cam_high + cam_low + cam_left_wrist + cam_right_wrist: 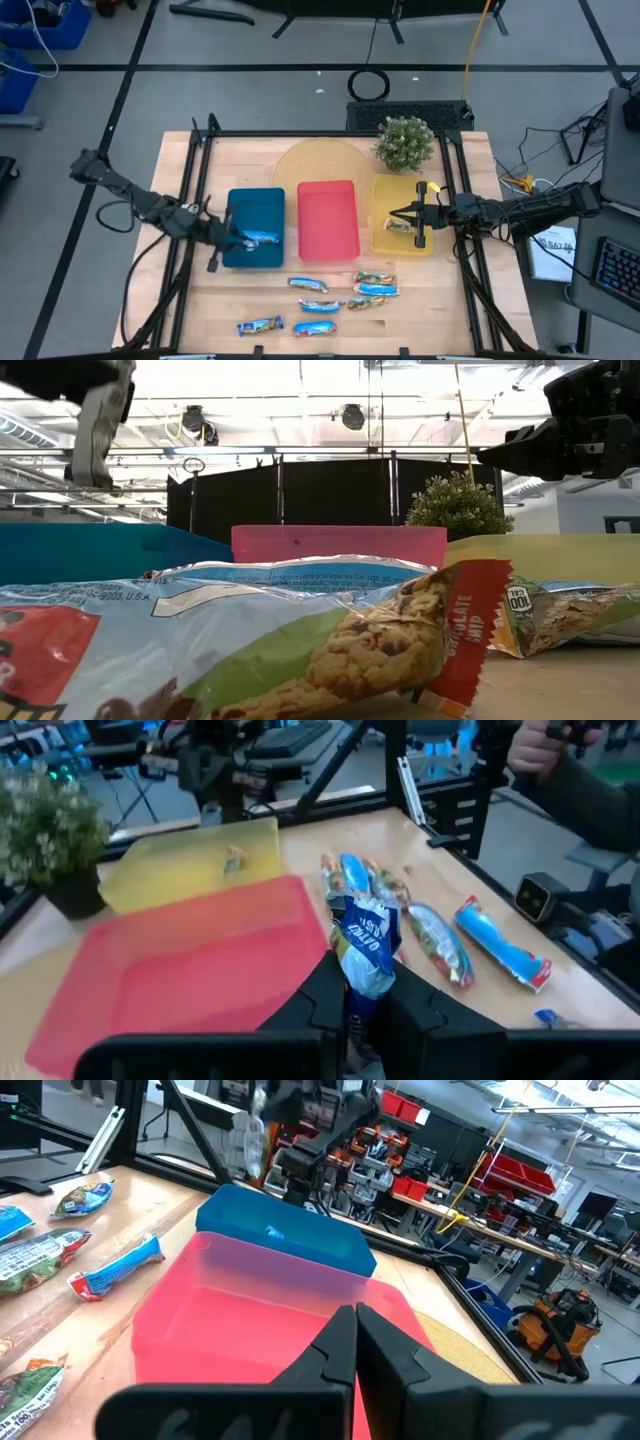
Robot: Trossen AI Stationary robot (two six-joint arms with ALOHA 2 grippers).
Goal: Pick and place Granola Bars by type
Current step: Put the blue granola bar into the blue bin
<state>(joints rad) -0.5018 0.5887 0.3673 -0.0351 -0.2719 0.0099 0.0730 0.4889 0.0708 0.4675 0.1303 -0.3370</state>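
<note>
My left gripper (pixel 238 238) hovers over the blue tray (pixel 255 205) and is shut on a blue-and-white granola bar (pixel 264 237). My right gripper (pixel 393 214) is over the yellow tray (pixel 385 190) with its fingers shut and empty (pixel 356 1330). Just beneath them a green/tan bar (pixel 402 227) lies flat on the yellow tray's floor. Several more bars, blue-white and green-tan, lie flat on the wood near the table's near edge (pixel 320 306). The red tray (pixel 327 195) stands between the other two. My left gripper pinches the blue-and-white bar (pixel 365 945) between its two fingers (pixel 322 1005), at one end of the wrapper. The rest of the bar sticks out forward past the fingertips, lifted clear above the blue tray.
A potted plant (pixel 405 143) stands at the table's far side behind the yellow tray, beside a round tan mat (pixel 310 162). Black frame rails run along both table sides (pixel 195 180). A person's hand shows beyond the table (pixel 545 745).
</note>
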